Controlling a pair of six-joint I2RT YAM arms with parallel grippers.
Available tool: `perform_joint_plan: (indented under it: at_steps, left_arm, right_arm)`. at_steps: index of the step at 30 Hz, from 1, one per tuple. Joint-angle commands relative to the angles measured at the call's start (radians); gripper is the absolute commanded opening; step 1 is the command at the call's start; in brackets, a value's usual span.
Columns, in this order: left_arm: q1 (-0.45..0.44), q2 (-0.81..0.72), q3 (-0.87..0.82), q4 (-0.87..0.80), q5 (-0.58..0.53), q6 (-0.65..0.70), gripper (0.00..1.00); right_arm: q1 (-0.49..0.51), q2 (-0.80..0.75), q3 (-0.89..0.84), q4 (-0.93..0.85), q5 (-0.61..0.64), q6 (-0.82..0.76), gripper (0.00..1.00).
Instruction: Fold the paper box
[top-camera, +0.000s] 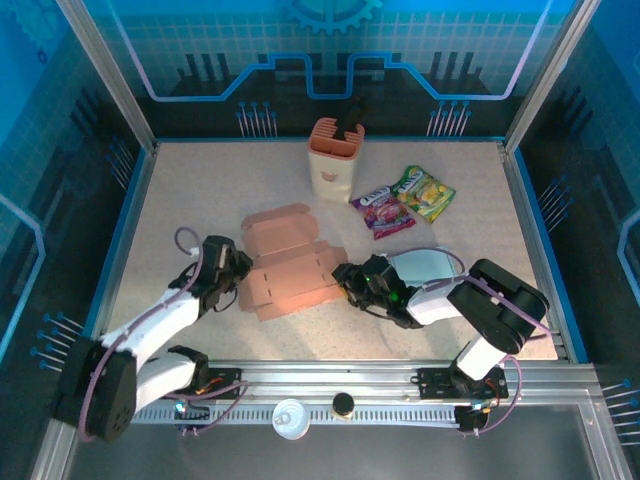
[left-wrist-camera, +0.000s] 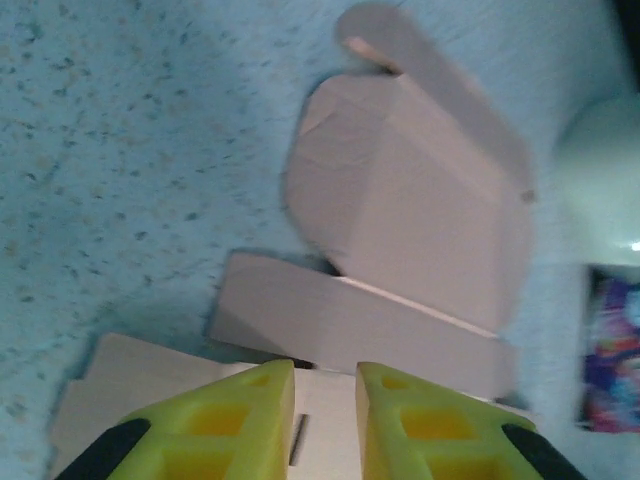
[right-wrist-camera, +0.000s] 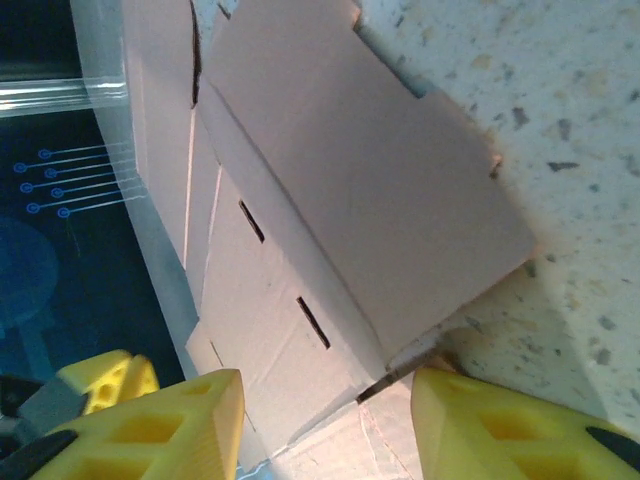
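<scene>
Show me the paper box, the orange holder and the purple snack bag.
paper box (top-camera: 293, 275), top external view, its centre panel
orange holder (top-camera: 332, 168), top external view, its front wall
purple snack bag (top-camera: 383, 213), top external view, its middle

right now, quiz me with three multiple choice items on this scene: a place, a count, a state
1. Where does the holder stand? A) beyond the box, toward the far edge B) on the near rail C) on top of the box
2. How many snack packets lie on the table? A) one B) two C) four
3. The box is: A) closed up B) open, flaps spread C) torn in two

A: it stands upright past the box.
B: a purple one and a green one lie side by side.
B: its panels and flaps lie spread out.
</scene>
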Motion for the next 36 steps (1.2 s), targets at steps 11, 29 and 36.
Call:
perform_joint_plan:
  at_steps: [11, 29, 36]
  left_arm:
    - [0.013, 0.215, -0.019, 0.113, 0.119, 0.128, 0.18]
    - [0.012, 0.139, -0.009, 0.047, 0.101, 0.156, 0.18]
    - [-0.121, -0.054, 0.054, -0.111, -0.042, 0.295, 0.29]
  right_arm:
    - [-0.035, 0.0, 0.049, -0.09, 0.073, -0.088, 0.42]
    - [-0.042, 0.077, 0.044, 0.07, 0.106, -0.082, 0.03]
    - [-0.046, -0.008, 0.067, -0.069, 0.067, -0.027, 0.0]
